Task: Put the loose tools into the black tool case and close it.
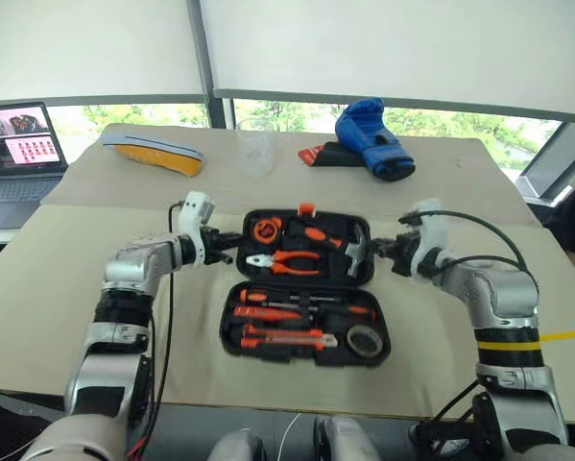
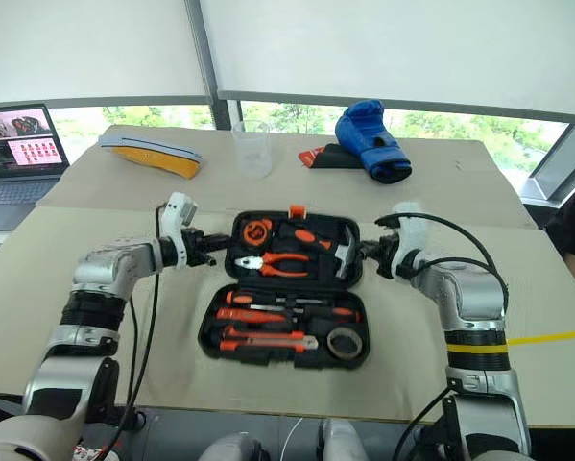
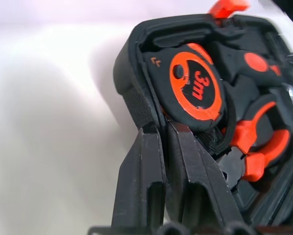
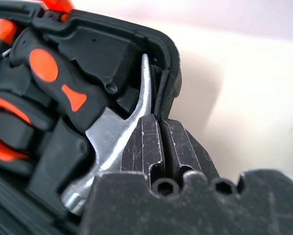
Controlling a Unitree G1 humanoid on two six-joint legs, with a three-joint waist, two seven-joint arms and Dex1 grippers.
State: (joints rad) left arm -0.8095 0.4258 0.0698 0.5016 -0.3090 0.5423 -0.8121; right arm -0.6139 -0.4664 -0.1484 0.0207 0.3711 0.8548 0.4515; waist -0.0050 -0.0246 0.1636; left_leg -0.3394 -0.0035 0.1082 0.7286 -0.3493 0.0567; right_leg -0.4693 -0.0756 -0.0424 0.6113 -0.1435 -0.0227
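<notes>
Nearest the camera, two robot arms reach forward over a beige-covered table [image 1: 66, 288], one on each side of an open black tool case [image 1: 306, 298] that lies at the centre of the head view.

From the case's centre, the left gripper [image 1: 231, 242] sits at about ten o'clock and the right gripper [image 1: 377, 250] at about two o'clock. Each is clenched on a side edge of the case's far half. In the left wrist view, the two black fingers [image 3: 146, 166] are pressed together over the case's rim, just beside a round tape measure [image 3: 195, 88] marked 3m. In the right wrist view, the right arm's fingers [image 4: 146, 142] pinch the opposite rim, touching the silver head of a hammer [image 4: 112, 132].

Both halves of the case lie open. Its far half holds the tape measure, orange-handled pliers [image 1: 285, 261] and the hammer, with an orange latch [image 1: 306, 207] at twelve o'clock. Its near half holds screwdrivers [image 1: 268, 313], an orange-black utility knife [image 1: 282, 338] and a grey tape roll [image 1: 366, 340] at about five o'clock.

Farther off on the table, a blue boxing glove [image 1: 373, 140] lies at one o'clock, a clear plastic cup [image 1: 255, 146] at twelve, and a yellow-and-white object [image 1: 155, 152] at eleven. A laptop [image 1: 18, 149] stands at ten o'clock.
</notes>
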